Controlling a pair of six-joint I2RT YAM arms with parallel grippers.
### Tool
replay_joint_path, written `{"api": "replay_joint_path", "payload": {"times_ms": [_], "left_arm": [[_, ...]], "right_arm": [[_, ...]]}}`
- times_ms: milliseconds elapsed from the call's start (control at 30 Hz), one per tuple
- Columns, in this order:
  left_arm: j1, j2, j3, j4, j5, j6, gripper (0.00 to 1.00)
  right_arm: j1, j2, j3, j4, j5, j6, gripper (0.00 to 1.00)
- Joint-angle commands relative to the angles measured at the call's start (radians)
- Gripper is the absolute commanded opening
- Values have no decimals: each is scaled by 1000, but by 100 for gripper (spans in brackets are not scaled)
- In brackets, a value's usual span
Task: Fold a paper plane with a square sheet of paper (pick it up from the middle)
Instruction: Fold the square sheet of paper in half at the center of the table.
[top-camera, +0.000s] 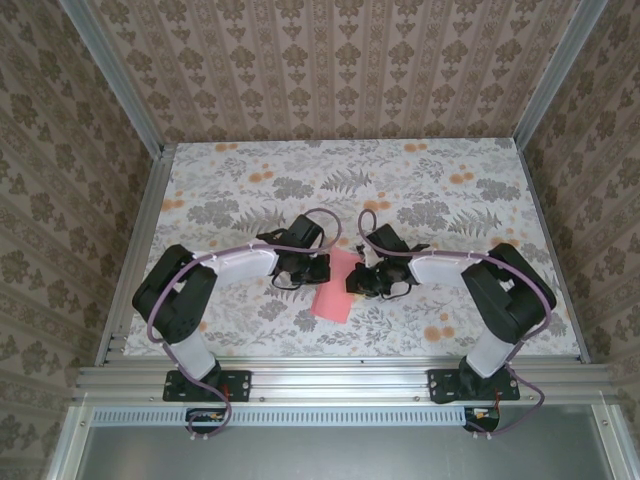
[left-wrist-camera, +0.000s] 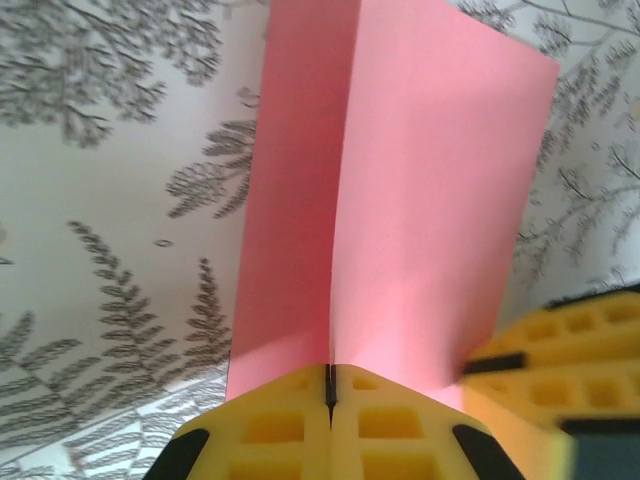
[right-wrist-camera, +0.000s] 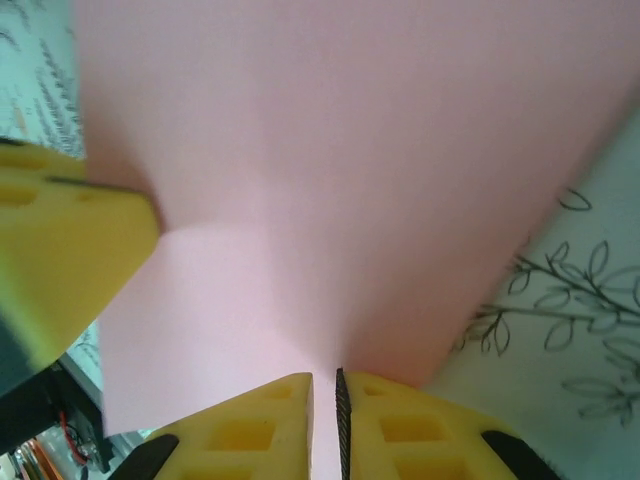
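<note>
The square sheet of paper is off the flat and held up between the two arms at the middle of the desk, toward its near edge. A single crease runs along its centre line, and the two halves stand apart from it like an open book. In the top view the sheet reads as a narrow pink strip slanting down toward the near edge; I cannot tell whether its lower edge touches the desk. The left tool has its yellow pads pressed fully together on that crease, with the paper rising straight out of the pinch. The right tool is at the same sheet just beside it, its pads part open and not closed on the paper. By my reading the pick-up from the middle is done and the first lengthwise fold is formed or being set, though the halves are not pressed flat. No corner is turned in for a nose and no wing fold shows, so most of the plane is left to make: this looks like an early stage.
</note>
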Motion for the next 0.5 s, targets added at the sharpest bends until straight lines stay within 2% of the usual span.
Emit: {"api": "replay_joint_path", "payload": {"times_ms": [0, 167, 467], "left_arm": [[-17, -48, -22, 14, -82, -44, 0], [-38, -36, -10, 14, -103, -50, 0], [-59, -6, 24, -17, -124, -45, 0]], "right_arm": [[-1, -79, -25, 1, 1, 81, 17], [27, -110, -91, 97, -27, 191, 17], [55, -6, -126, 118, 26, 208, 15]]}}
